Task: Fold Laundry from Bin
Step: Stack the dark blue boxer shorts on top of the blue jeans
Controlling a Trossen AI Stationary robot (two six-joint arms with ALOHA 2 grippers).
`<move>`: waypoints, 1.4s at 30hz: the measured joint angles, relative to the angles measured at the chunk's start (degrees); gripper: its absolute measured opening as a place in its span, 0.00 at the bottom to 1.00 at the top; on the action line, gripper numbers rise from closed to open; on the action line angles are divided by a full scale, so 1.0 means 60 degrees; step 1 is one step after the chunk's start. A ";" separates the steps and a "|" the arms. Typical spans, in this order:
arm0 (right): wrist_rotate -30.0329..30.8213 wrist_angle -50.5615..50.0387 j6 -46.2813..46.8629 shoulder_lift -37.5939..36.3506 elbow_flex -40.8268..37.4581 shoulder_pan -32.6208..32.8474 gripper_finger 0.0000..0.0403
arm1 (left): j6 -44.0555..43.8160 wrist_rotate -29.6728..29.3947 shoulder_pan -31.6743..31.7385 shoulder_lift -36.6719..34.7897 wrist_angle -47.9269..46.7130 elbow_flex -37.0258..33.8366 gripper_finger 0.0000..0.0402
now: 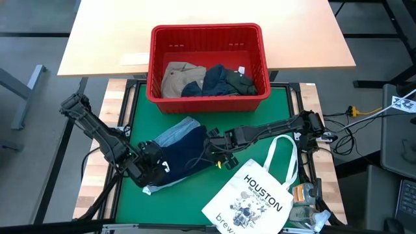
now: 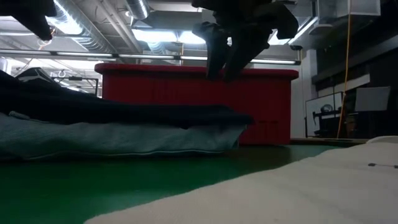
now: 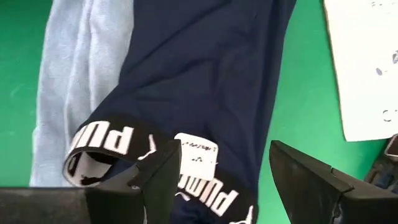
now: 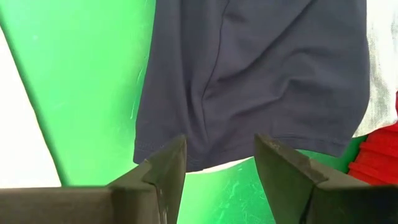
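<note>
A: What is the left gripper (image 1: pixel 158 166) doing?

B: It sits in the lower left of the high view, over the waistband end of the navy knit garment with a black-and-white lettered waistband (image 1: pixel 188 155). In the left wrist view its 2 dark fingers (image 3: pixel 158 177) stand wide apart above that waistband and the white label; nothing is between them, and I cannot tell whether a tip touches the cloth.

A: And the right gripper (image 1: pixel 218 144)?

B: Near the centre of the high view, at the garment's opposite end. Its fingers (image 4: pixel 171 165) are parted too, a little less wide, with the navy hem showing in the gap. In the low view that gripper (image 2: pixel 227 59) hangs at top centre, clear above the fabric, holding nothing.

A: Where is the laundry?

B: The navy piece lies flat on the green table mat (image 1: pixel 130 117), on top of a light blue denim garment (image 1: pixel 174 132) that sticks out beyond it. More pieces, 1 khaki-tan (image 1: pixel 179 78) and 1 dark green (image 1: pixel 237 81) among them, lie in the rectangular red plastic basket with slotted sides (image 1: pixel 156 65) at the top centre.

A: Anything else?

B: A white tote bag printed "HOUSTON" (image 1: pixel 250 195) lies at the lower right, beside the navy piece.
</note>
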 joint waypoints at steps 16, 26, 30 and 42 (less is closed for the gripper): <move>0.0004 0.0029 0.0015 0.0000 0.0000 0.0000 0.47 | -0.3290 0.0184 0.0306 0.0071 -0.1868 -0.0153 0.59; 0.0007 0.0029 0.0018 -0.0004 0.0000 0.0007 0.47 | -0.3788 0.0196 0.0310 0.0076 0.0459 -0.1968 0.53; 0.0004 0.0032 0.0018 -0.0004 -0.0004 0.0007 0.47 | -0.3750 0.0194 0.0310 0.0067 0.0515 -0.2025 0.43; -0.0176 0.0473 0.0099 -0.0007 -0.0010 0.0007 0.47 | -0.3729 0.0829 0.0030 -0.0167 0.0483 -0.2004 0.02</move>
